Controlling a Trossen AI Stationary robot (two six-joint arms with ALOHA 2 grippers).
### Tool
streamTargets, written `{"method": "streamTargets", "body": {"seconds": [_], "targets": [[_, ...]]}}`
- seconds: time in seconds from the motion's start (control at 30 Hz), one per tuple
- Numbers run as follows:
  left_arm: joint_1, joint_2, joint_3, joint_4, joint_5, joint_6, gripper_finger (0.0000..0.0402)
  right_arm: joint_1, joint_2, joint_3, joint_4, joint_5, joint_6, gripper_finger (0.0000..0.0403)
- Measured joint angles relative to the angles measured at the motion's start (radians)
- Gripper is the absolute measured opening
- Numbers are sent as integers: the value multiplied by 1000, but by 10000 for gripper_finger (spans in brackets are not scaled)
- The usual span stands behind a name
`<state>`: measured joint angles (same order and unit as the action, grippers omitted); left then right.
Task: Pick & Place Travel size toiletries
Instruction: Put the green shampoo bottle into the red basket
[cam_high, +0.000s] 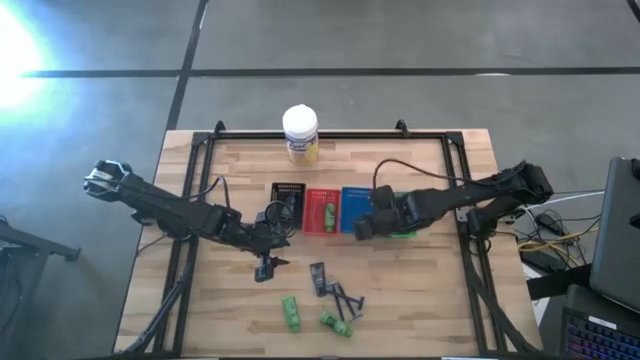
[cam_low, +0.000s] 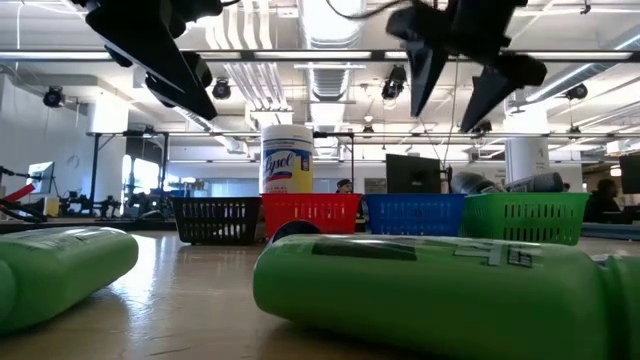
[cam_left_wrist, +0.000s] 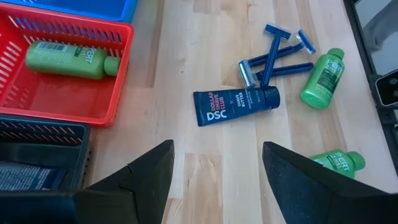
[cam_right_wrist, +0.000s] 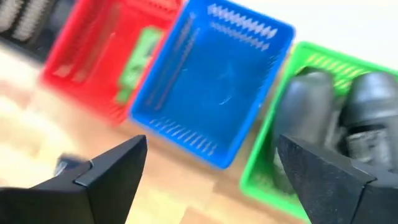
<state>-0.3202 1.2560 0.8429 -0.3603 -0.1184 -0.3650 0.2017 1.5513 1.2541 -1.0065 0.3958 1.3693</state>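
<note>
My left gripper is open and empty above the bare wood, near the black tray. A dark blue tube, blue razors and two green bottles lie flat on the table beyond it. One green bottle lies in the red tray. My right gripper is open and empty over the blue tray. Grey oval containers lie in the green tray.
A white-lidded jar with a yellow label stands at the table's far edge. The four trays stand in a row across the middle of the table. A black frame runs round the tabletop. In the low view, two green bottles lie close in front.
</note>
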Motion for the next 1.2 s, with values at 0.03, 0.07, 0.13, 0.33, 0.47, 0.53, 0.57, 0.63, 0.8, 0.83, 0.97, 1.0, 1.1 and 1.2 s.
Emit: {"method": "streamTargets", "body": {"seconds": [0.03, 0.07, 0.13, 0.33, 0.47, 0.53, 0.57, 0.63, 0.8, 0.83, 0.97, 1.0, 1.1, 1.2], "targets": [[0, 0, 0, 0, 0, -8, 250, 23, 4, 14, 0, 0, 0, 352], [0, 0, 0, 0, 0, -24, 250, 48, 9, 25, 0, 0, 0, 349], [0, 0, 0, 1, 0, -86, 250, 101, 24, 51, 1, 0, 8, 342], [0, 11, 0, -2, 10, -477, 250, 251, 95, 89, -3, -76, 167, 332], [-4, 51, 0, -8, 59, -625, 250, 343, 158, 103, -3, -84, 231, 340], [-20, 74, 0, 0, 104, -582, 250, 382, 179, 110, -2, -86, 224, 345], [-35, 85, 0, 14, 128, -522, 250, 402, 188, 115, 8, -87, 196, 348], [-74, 101, 1, 29, 165, -370, 249, 436, 200, 122, 31, -90, 140, 353], [-191, 144, 27, 46, 144, 25, 246, 484, 209, 130, 36, -96, 127, 348], [-214, 156, 36, 48, 109, 56, 246, 488, 209, 130, 38, -96, 128, 345], [-276, 211, 68, 49, 17, 129, 245, 488, 210, 128, 52, -88, 117, 331], [-286, 224, 74, 49, 13, 150, 245, 486, 210, 128, 52, -86, 108, 328], [-305, 270, 84, 42, 21, 227, 245, 470, 210, 127, 52, -91, 72, 328], [-310, 299, 90, 26, 31, 303, 245, 439, 208, 126, 53, -139, 70, 332]]}}
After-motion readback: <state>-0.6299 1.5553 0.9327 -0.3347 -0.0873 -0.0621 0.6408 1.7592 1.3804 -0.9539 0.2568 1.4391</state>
